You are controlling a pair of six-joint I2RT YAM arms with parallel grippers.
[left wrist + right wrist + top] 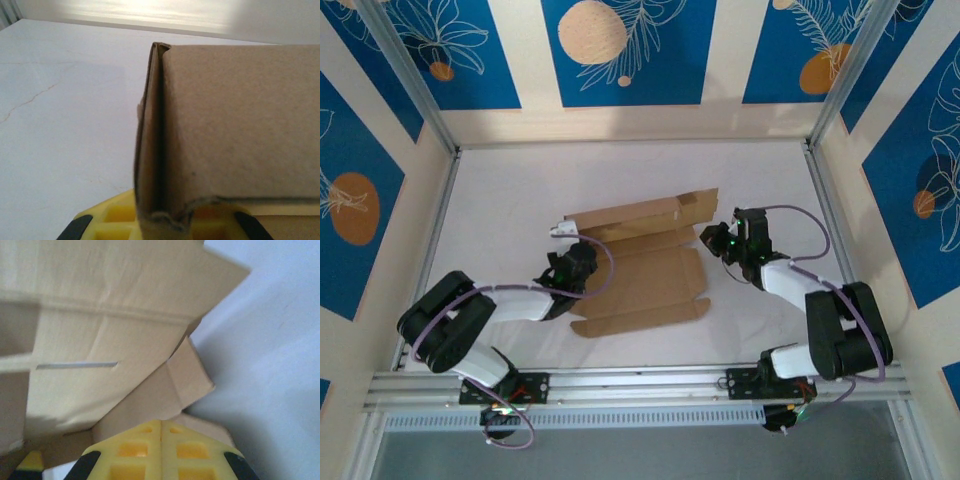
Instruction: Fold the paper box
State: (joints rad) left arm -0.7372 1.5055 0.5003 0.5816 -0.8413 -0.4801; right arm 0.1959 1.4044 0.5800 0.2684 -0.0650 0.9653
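Your box [642, 272] lies mid-frame on the counter [510, 190], long axis running left to right. Your left claw [567, 262] pinches a doubled flap at its left edge. Your right claw [711, 238], fingers pressed together on nothing, sits just right of the box's right-hand flaps.

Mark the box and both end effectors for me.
box [645, 280], top view, centre panel.
left end effector [162, 222], left wrist view, middle of its grip on the cardboard edge.
right end effector [161, 430], right wrist view, seam where it shuts.
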